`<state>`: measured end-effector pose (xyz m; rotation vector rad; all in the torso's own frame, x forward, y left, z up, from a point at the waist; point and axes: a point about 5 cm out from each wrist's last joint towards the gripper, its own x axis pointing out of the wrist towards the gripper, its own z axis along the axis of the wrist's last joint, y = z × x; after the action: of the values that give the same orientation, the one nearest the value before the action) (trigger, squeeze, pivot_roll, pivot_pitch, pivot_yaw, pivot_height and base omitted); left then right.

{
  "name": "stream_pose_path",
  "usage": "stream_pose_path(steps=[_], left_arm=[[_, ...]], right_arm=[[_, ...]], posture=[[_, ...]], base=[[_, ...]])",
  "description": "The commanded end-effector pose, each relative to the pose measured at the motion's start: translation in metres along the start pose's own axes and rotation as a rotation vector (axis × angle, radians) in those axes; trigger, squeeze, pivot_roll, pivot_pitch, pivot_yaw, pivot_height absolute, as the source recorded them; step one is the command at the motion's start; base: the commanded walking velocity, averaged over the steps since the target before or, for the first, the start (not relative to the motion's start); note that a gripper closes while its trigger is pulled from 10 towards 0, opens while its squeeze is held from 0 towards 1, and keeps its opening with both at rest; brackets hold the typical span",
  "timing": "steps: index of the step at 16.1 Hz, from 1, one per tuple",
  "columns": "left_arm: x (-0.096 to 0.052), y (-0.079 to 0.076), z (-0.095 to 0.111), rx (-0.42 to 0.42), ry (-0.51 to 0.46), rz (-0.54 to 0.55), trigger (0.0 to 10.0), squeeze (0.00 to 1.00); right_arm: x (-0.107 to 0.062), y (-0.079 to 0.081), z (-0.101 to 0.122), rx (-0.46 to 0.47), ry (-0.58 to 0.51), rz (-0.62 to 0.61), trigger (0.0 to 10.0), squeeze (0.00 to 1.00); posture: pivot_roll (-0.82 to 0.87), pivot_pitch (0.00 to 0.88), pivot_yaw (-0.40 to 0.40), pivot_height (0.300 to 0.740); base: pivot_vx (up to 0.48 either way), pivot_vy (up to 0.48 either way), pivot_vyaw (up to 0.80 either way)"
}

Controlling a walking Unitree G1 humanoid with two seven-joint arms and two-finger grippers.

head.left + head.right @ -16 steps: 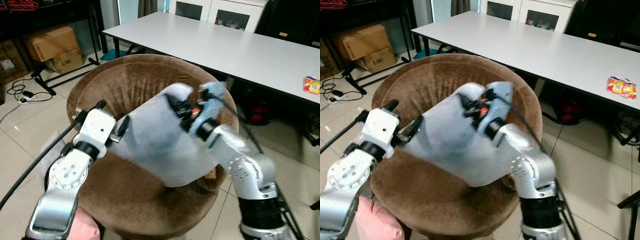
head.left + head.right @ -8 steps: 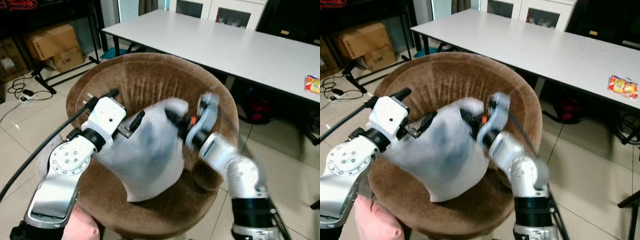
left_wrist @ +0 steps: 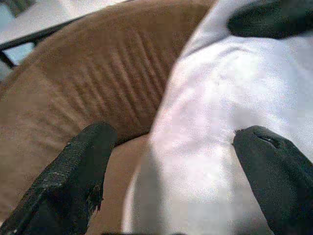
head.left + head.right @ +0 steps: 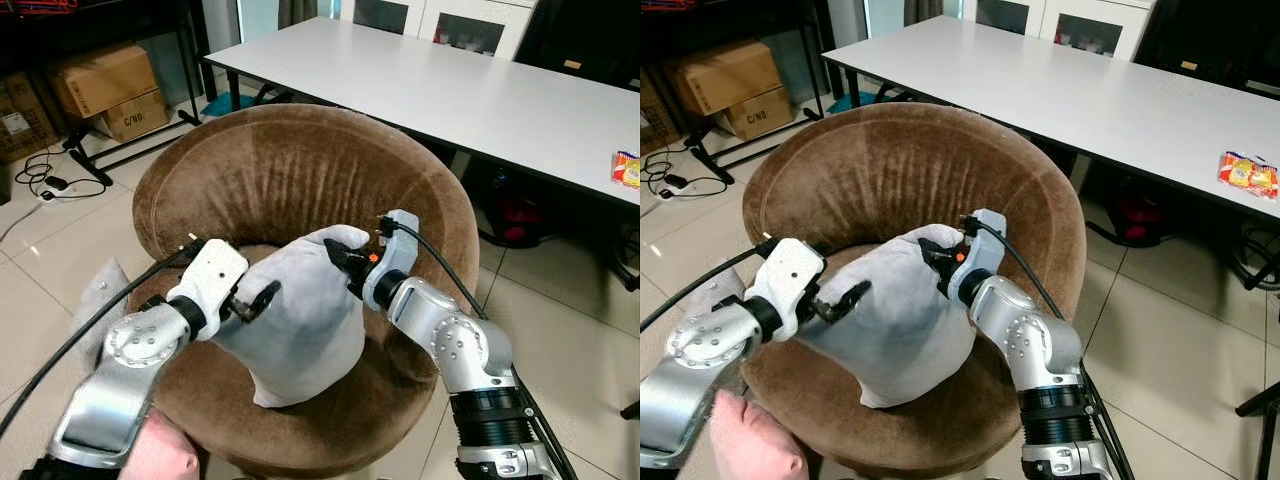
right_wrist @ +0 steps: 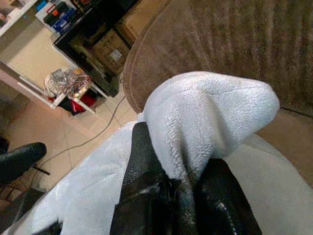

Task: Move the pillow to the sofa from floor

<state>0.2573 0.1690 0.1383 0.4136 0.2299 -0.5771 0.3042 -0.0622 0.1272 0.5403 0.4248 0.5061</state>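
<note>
Right hand pinching pillow corner, left hand spread wide

One white pillow lies on one round brown sofa. Two pincers reach it, the left pincer and the right pincer. One long white table stands behind, and two cardboard boxes sit stacked at the far left.

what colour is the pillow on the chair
Pale grey-white pillow; clearest in the right eye view.
</note>
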Motion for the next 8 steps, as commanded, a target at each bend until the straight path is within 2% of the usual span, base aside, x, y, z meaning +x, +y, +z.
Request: stream_pose_path(steps=[1,2,3,4,6,7,8], left_arm=[[-0.002,-0.004,0.001,0.001,0.009,-0.065,10.0,1.00],[-0.005,-0.005,-0.006,0.034,0.071,-0.103,10.0,1.00],[-0.005,-0.004,-0.008,0.035,0.089,-0.107,10.0,1.00],[-0.007,-0.003,-0.018,0.027,0.169,-0.120,10.0,1.00],[-0.009,0.000,-0.027,-0.028,0.224,-0.117,10.0,1.00],[-0.009,0.001,-0.029,-0.050,0.228,-0.127,10.0,0.42],[-0.008,0.000,-0.031,-0.061,0.231,-0.152,2.0,0.00]], right_arm=[[0.001,0.003,0.007,-0.025,-0.025,0.016,10.0,0.00],[0.002,0.004,0.008,-0.035,-0.024,0.018,10.0,0.00],[0.002,0.004,0.008,-0.037,-0.024,0.019,10.0,0.00],[0.002,0.004,0.008,-0.041,-0.023,0.022,10.0,0.00],[0.002,0.005,0.009,-0.057,-0.025,0.030,10.0,0.00],[0.003,0.005,0.010,-0.062,-0.026,0.036,10.0,0.00],[0.003,0.006,0.010,-0.065,-0.027,0.042,10.0,0.00]], posture=[[-0.01,0.000,-0.041,0.740],[-0.01,0.000,-0.039,0.740],[-0.01,0.000,-0.039,0.740],[-0.01,0.000,-0.035,0.740],[-0.01,0.000,-0.030,0.740],[-0.01,0.000,-0.030,0.740],[-0.01,0.000,-0.031,0.740]], base=[[0.000,0.000,0.00],[0.000,0.000,0.00],[0.000,0.000,0.00],[0.000,0.000,0.00],[0.000,0.000,0.00],[0.000,0.000,0.00],[0.000,0.000,0.00]])
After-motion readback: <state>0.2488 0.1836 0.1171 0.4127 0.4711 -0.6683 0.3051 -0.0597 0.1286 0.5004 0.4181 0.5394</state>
